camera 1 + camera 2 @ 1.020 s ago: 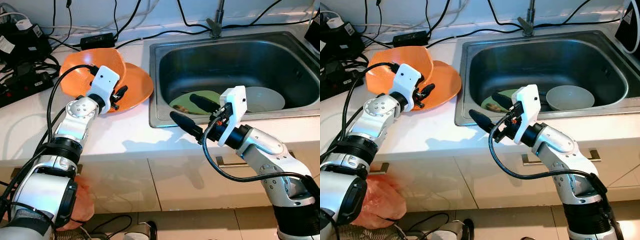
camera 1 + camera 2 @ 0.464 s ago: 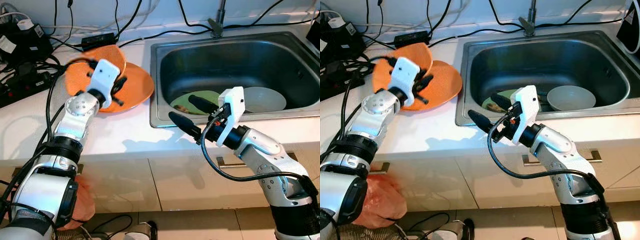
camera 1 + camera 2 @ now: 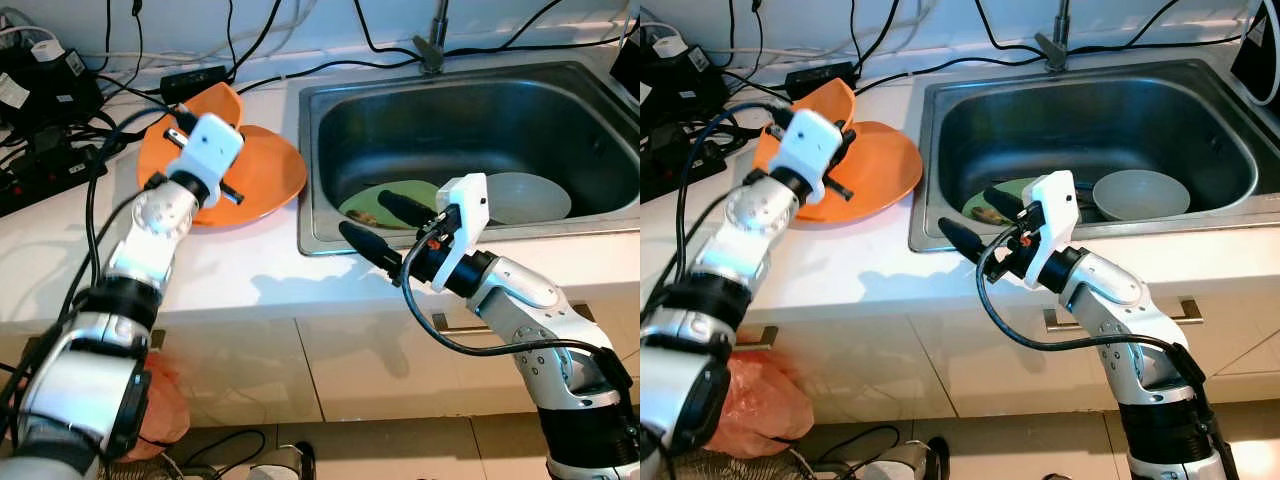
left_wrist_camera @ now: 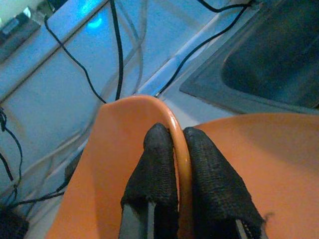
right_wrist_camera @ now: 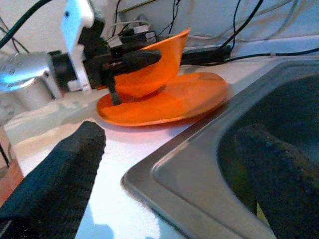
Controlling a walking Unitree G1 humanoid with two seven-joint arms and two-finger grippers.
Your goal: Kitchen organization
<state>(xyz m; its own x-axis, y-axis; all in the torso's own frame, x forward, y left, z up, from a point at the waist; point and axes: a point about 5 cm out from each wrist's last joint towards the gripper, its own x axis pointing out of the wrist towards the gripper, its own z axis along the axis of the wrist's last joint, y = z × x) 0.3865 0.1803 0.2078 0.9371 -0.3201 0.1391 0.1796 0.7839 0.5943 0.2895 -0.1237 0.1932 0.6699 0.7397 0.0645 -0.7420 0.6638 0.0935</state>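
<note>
Inspector A: Where was the left tool (image 4: pixel 177 149)?

Inspector B: Its fingers were pinched together on the rim of the orange bowl (image 3: pixel 205 112), which was tilted and raised off the orange plate (image 3: pixel 262 176) lying just below it on the white tabletop (image 3: pixel 230 265).

Inspector A: And the right tool (image 3: pixel 383 225)?

Inspector B: Its fingers stood wide apart, gripping nothing, over the near left corner of the sink (image 3: pixel 330 120). Beyond it, inside the sink, lay a green plate (image 3: pixel 400 192) and a grey bowl (image 3: pixel 1140 193).
</note>
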